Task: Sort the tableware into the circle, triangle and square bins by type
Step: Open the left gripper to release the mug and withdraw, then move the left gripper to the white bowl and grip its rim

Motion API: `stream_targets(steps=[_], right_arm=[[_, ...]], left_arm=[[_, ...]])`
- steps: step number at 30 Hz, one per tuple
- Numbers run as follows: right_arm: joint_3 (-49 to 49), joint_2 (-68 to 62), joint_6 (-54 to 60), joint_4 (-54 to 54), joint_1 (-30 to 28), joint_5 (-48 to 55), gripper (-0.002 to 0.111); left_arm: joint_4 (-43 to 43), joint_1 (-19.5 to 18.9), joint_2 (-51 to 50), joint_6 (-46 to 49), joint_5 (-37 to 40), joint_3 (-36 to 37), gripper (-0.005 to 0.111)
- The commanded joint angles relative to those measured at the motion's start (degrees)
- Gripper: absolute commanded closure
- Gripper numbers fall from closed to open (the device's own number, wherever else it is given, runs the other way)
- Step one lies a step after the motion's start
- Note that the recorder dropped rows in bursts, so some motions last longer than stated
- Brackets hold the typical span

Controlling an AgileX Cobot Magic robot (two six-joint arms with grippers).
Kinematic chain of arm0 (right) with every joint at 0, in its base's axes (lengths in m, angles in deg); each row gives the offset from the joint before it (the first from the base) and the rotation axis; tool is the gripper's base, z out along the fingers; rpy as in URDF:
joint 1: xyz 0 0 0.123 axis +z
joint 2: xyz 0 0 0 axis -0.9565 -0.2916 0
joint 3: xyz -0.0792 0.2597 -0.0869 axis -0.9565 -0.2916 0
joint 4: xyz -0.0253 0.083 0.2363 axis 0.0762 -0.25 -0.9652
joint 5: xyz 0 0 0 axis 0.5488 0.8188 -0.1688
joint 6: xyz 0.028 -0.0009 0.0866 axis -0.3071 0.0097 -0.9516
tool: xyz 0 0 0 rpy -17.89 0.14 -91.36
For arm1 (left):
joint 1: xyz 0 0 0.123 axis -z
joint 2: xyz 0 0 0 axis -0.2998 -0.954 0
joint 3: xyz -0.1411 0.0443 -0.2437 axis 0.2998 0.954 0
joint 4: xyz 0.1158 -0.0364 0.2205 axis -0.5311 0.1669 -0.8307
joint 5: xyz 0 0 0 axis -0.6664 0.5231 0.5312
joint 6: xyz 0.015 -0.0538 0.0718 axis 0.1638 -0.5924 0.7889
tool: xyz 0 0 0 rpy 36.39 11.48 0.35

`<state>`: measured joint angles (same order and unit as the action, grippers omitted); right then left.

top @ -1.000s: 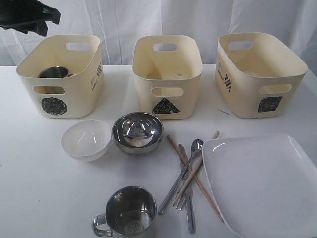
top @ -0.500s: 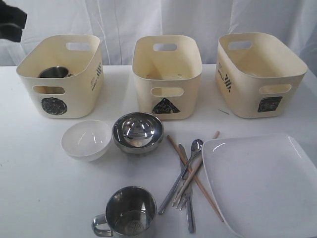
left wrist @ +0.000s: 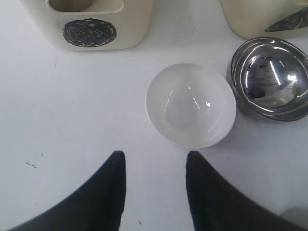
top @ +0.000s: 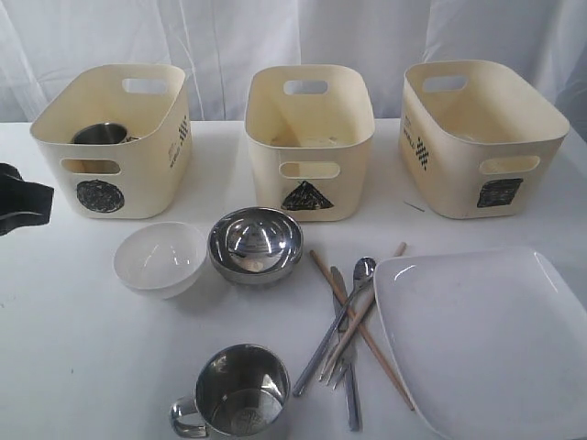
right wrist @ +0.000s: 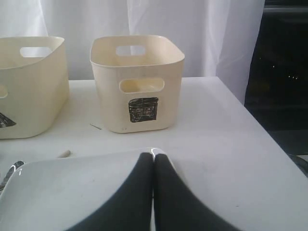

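My left gripper (left wrist: 155,156) is open and empty over bare table, just short of the small white bowl (left wrist: 191,106); it shows at the left edge of the exterior view (top: 27,206). A steel bowl (top: 256,243) touches the white bowl (top: 160,258). One steel mug (top: 240,392) stands at the front, another (top: 101,134) sits inside the circle bin (top: 115,174). Spoon (top: 364,269), fork, knife and chopsticks (top: 367,335) lie in a crossed pile left of the large white plate (top: 486,339). My right gripper (right wrist: 154,156) is shut and empty above the plate's (right wrist: 57,192) corner.
The triangle bin (top: 309,179) and the square bin (top: 481,174) stand along the back beside the circle bin. A white curtain hangs behind them. The table's right edge runs close to the square bin (right wrist: 137,82), with dark space beyond it.
My left gripper has come down from above the circle bin's back left corner to a spot still high over the table at the left edge. Nothing else has moved.
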<state>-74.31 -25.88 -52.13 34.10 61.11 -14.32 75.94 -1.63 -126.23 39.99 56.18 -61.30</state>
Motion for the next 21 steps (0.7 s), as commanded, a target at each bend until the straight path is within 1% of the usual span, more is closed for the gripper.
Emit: stream_targets(steps=[1,3,5,9,13,21], right_arm=[[-0.3,0.4,0.2,-0.1,-0.1,-0.1,0.108],[-0.3,0.4,0.2,-0.1,-0.1,-0.2,0.108],[-0.3,0.4,0.2,-0.1,-0.1,-0.2,0.108],[-0.3,0.4,0.2,-0.1,-0.1,-0.2,0.108],[-0.3,0.4,0.2,-0.1,-0.1,-0.1,0.108],[-0.3,0.4,0.2,-0.1,-0.1,-0.1,0.108]], left_arm=[[3.2,0.3,0.2,0.1,-5.1,1.9,0.061],[3.8,0.3,0.1,0.1,-8.3,2.2,0.061],[5.1,0.3,-1.7,0.1,-9.8,2.2,0.061],[5.1,0.3,-7.6,0.1,-11.6,2.2,0.053],[5.2,0.4,-12.5,0.0,-14.3,2.2,0.05],[5.2,3.6,-21.6,-0.2,-22.8,2.2,0.05]])
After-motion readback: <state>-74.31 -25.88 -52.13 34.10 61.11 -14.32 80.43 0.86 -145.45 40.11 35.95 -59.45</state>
